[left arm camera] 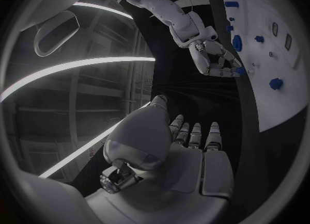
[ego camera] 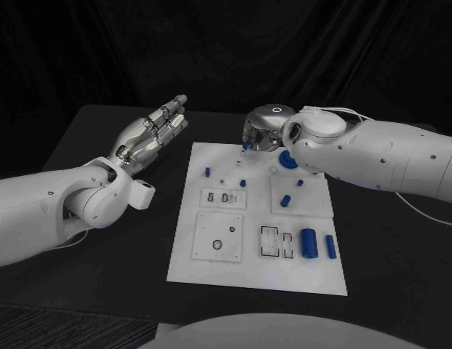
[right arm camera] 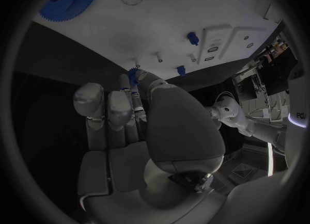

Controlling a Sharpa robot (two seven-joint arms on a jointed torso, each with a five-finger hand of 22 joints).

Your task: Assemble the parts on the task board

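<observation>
Head view: right robot hand (ego camera: 259, 133) pinches a small blue part (right arm camera: 134, 75) over the task board (ego camera: 210, 262); left robot hand (ego camera: 152, 133) flat, empty.

Left arm: enters from the left edge of the head view, forearm angled toward the upper middle.
Left hand (ego camera: 154, 131): upper left of centre, held flat, fingers straight and slightly apart, holding nothing.
Right arm: enters from the right edge, bulky wrist near upper centre.
Right hand (ego camera: 260, 131): upper centre, pointing downward, fingertips pinching a small blue part (right arm camera: 134, 74).
</observation>
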